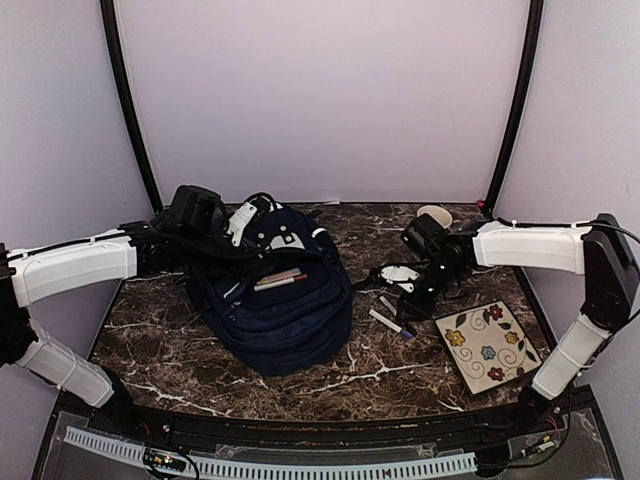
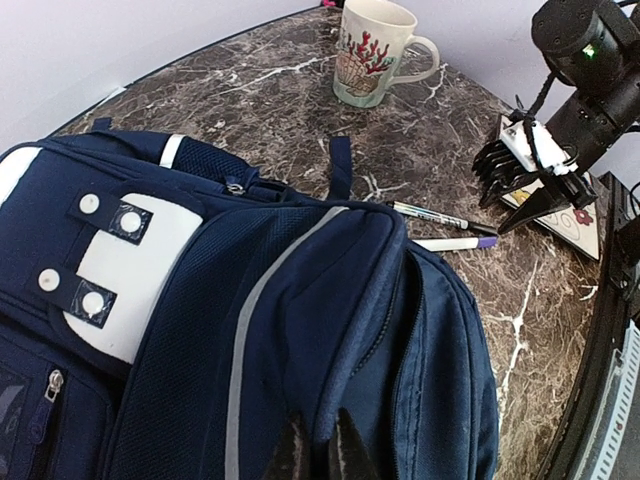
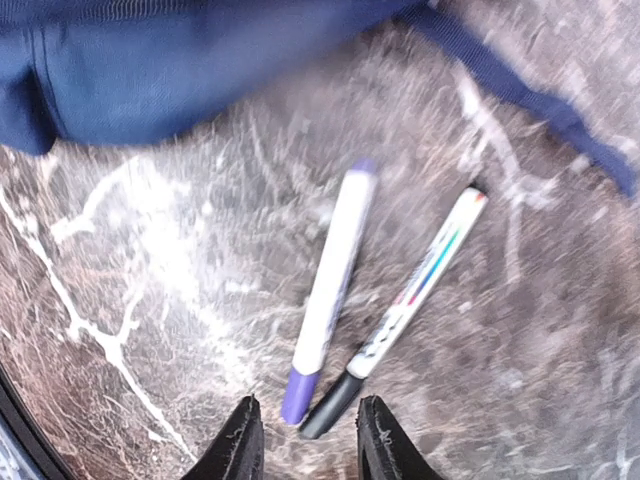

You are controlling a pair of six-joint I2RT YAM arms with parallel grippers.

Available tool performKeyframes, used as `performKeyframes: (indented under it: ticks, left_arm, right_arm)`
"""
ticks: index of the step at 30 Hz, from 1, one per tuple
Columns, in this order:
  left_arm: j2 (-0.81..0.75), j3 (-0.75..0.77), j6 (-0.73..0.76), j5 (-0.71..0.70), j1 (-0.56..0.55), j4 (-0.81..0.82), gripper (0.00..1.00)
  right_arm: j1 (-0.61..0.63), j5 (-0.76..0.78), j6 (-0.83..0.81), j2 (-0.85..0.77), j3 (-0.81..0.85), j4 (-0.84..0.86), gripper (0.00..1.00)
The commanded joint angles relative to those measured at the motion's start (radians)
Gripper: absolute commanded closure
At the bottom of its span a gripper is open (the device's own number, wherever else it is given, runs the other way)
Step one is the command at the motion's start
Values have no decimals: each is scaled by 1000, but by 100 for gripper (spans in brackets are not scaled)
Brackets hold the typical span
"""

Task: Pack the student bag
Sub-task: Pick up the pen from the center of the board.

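Dark fingertips of the right claw (image 3: 310, 440) fill the six o'clock edge of its wrist view. They stand partly open with a clear gap, clamped on nothing. Two pens lie side by side on the marble table (image 1: 380, 380) with their lower ends in that gap; whether either finger touches them I cannot tell. A white marker (image 3: 330, 280) has its purple cap at the bottom. Just beside it at three o'clock lies a thinner pen (image 3: 410, 300) with a black cap. Both slant up toward one o'clock.

The student bag (image 1: 280, 300) lies flat toward nine o'clock from the table's middle, the pens just off its three o'clock side. One pocket is open, and pens (image 1: 280, 280) show inside it.

The left claw (image 2: 318, 450) is closed, its tips down on the navy cloth beside the grey stripe. Whether a fold is pinched between them I cannot tell.

A mug (image 2: 370, 55) with a red pattern stands upright at one o'clock on the table. A flowered tile (image 1: 487, 345) lies at four o'clock.
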Motion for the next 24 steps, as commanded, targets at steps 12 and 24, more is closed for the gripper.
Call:
performKeyframes:
  ticks: [12, 24]
  left_arm:
    - [-14, 13, 73, 108, 28, 137, 100]
    - [-43, 1, 89, 137, 35, 121, 100]
  right_arm:
    - [9, 28, -35, 220, 109, 17, 73]
    - [43, 43, -20, 297, 155, -2, 78]
